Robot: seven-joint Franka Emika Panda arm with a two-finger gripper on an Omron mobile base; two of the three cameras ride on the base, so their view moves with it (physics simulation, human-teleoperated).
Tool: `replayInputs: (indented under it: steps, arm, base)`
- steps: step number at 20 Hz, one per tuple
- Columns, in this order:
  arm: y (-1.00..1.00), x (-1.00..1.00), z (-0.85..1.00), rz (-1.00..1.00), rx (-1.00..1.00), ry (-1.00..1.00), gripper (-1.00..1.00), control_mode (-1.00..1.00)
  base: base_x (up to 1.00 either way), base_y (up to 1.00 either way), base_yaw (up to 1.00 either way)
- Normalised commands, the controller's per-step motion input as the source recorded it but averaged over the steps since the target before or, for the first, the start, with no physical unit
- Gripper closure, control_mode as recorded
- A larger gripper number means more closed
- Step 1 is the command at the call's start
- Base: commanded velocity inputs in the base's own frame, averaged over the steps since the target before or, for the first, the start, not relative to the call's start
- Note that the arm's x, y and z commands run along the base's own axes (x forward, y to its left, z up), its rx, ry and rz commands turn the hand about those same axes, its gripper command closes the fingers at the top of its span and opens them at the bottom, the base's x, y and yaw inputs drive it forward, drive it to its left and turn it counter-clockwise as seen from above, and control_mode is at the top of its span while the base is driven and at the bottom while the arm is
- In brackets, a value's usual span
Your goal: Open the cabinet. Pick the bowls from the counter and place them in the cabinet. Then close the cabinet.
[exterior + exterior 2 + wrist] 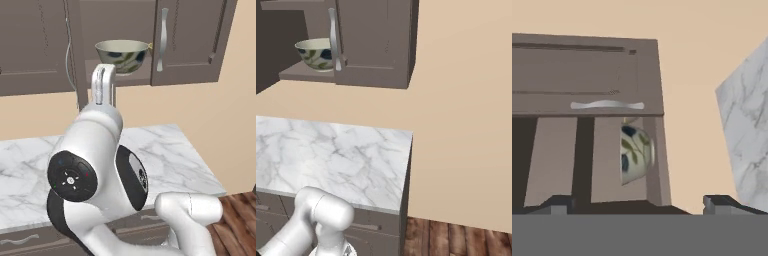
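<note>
Now one bowl point(121, 55) (pale, with dark leaf marks) is sitting on the floor of the cabinet point(587, 75), straight ahead between the two spread, empty fingertips point(559, 204) of the gripper point(639, 205). One door is standing open, its edge partly hiding the bowl. Behind the fingers, the counter point(336, 155) is lying bare.

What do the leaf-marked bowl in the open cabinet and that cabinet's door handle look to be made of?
The pale grey-cream bowl with dark leaf marks looks like glazed ceramic: smooth, thin rim, painted pattern. The long silver bar handle on the dark brown cabinet looks like brushed metal, with a soft sheen; being rendered, both are guesses.
</note>
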Motion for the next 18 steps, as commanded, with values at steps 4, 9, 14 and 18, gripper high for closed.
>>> replayInputs:
  steps: [4,9,14,18]
  arm:
    - [0.65,0.44,-0.23,-0.06,0.00,0.00,-1.00,-1.00]
    - [0.64,0.42,-0.28,-0.07,0.00,0.00,-1.00,-1.00]
    - [0.67,0.38,-0.33,-0.07,0.00,0.00,-1.00,-1.00]
    - [0.57,0.43,-0.23,-0.07,0.00,0.00,-1.00,-1.00]
  base:
    - [0.00,0.00,0.00]
    - [0.00,0.00,0.00]
    - [0.00,0.00,0.00]
    - [0.00,0.00,0.00]
